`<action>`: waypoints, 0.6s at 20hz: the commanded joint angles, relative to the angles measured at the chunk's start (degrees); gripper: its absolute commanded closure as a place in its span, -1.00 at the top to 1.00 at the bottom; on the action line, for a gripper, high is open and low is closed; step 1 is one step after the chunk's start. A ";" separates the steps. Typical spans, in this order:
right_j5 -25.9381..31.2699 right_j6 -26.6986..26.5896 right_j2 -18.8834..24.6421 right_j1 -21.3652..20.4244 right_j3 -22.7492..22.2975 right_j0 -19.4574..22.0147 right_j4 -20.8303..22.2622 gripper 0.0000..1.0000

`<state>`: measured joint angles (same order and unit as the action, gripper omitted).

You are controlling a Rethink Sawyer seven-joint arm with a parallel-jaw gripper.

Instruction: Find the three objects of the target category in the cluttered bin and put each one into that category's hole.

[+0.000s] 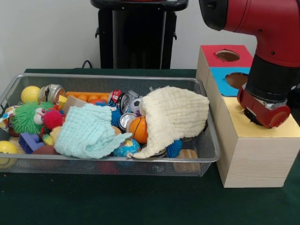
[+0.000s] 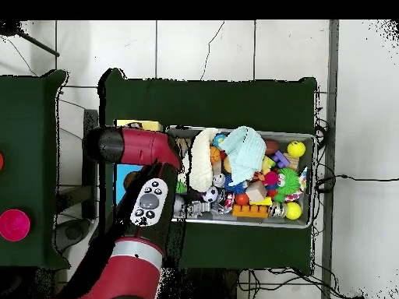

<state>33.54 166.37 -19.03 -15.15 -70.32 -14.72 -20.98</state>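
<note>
**Q:** Where do things stand, biggest first?

**A:** On the table (image 1: 140, 206), my arm (image 1: 267, 33) hangs over the wooden box (image 1: 255, 154), with my tool (image 1: 263, 112) down in the hole of its yellow top, at about three o'clock from the wire bin (image 1: 206, 154). Whether the tool is spread, pressed together or pinching something, I cannot tell; its tips are hidden.

**Q:** And the bin?

**A:** Full. A cream cloth (image 1: 176, 115) and a mint cloth (image 1: 89, 131) cover much of it. An orange ball (image 1: 138, 129), a globe ball (image 1: 125, 147) and a yellow ball (image 1: 30, 94) sit at six and nine o'clock.

**Q:** Progress?

**A:** Unclear which category I want. I judge the searching mostly remains.
</note>
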 commanded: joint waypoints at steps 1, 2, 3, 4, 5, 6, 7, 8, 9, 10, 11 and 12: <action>9.11 -14.01 8.49 -2.55 0.60 4.40 7.06 -1.00; 9.34 -13.05 8.44 -2.52 0.62 4.35 6.95 -1.00; 9.57 -12.09 8.39 -2.49 0.63 4.30 6.84 -1.00; 9.80 -11.12 8.33 -2.46 0.64 4.25 6.73 -1.00; 9.17 -11.26 8.31 -2.38 0.81 5.04 7.57 -1.00; 8.86 -11.60 8.65 -2.67 0.36 6.06 8.09 -1.00; 8.21 -12.93 9.44 -3.10 -0.46 7.48 8.82 -1.00; 7.95 -14.34 10.28 -3.30 -1.01 9.12 9.47 -1.00; 7.64 -16.06 11.17 -3.85 -1.66 10.72 10.39 -1.00; 7.34 -17.78 12.06 -4.40 -2.31 12.31 11.30 -1.00; 7.71 -18.70 12.54 -4.82 -2.52 13.55 12.09 -1.00; 8.10 -20.01 12.92 -5.13 -2.32 14.80 13.30 -1.00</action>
<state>39.16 165.57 -12.27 -17.89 -69.71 -9.48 -14.35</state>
